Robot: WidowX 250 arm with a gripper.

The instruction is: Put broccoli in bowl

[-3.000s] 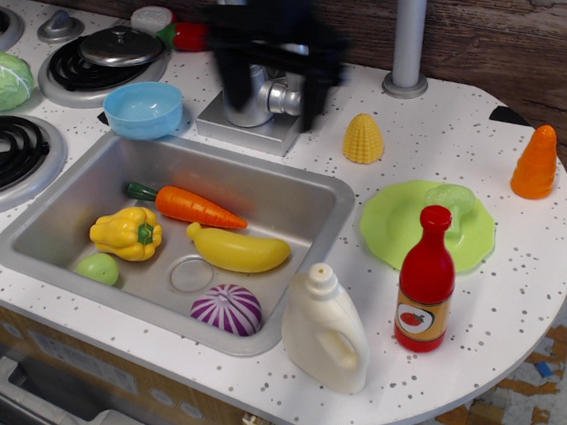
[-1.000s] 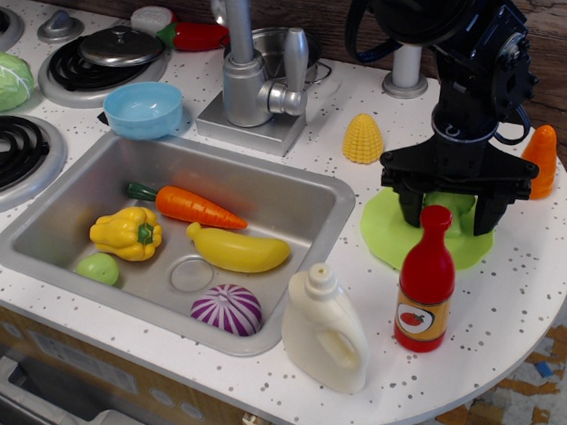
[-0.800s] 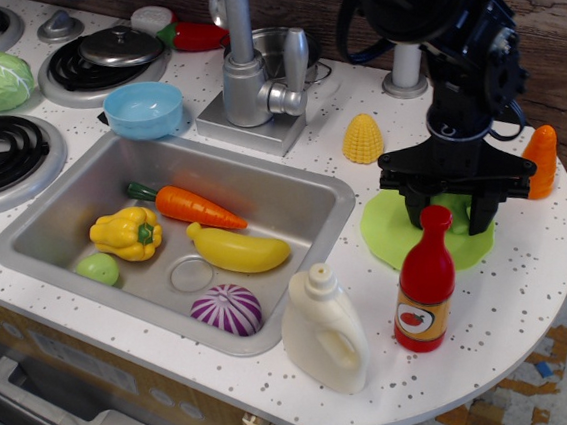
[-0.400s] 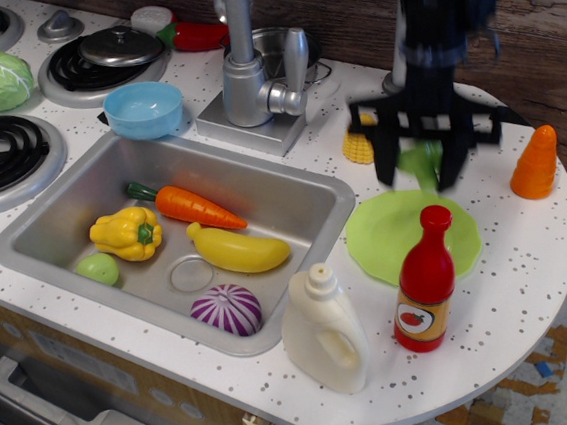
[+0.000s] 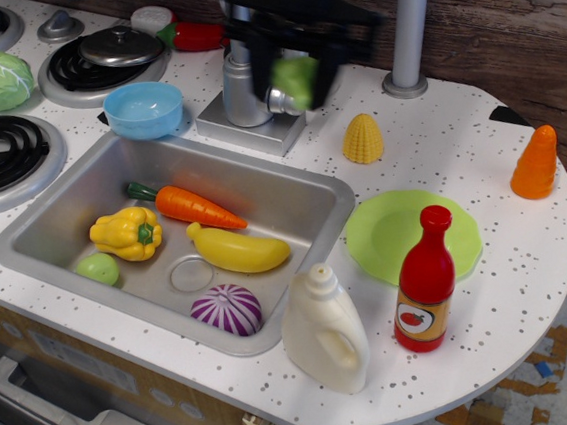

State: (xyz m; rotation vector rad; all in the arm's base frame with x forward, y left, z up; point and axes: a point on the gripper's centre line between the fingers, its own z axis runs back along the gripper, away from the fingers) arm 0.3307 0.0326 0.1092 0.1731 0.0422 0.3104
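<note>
The broccoli [image 5: 296, 78], a small lumpy light-green plastic piece, was pinched in the blurred black gripper [image 5: 296, 71], lifted off the flat lime-green plate [image 5: 386, 238] and carried toward the smooth light-blue bowl [image 5: 143, 108] at nine o'clock, so release remained.

grey metal tap

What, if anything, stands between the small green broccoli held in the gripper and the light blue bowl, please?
The small light green plastic broccoli is in the gripper, raised beside the grey metal tap. The round light blue plastic bowl lies beyond that tap, which partly stands between them.
</note>
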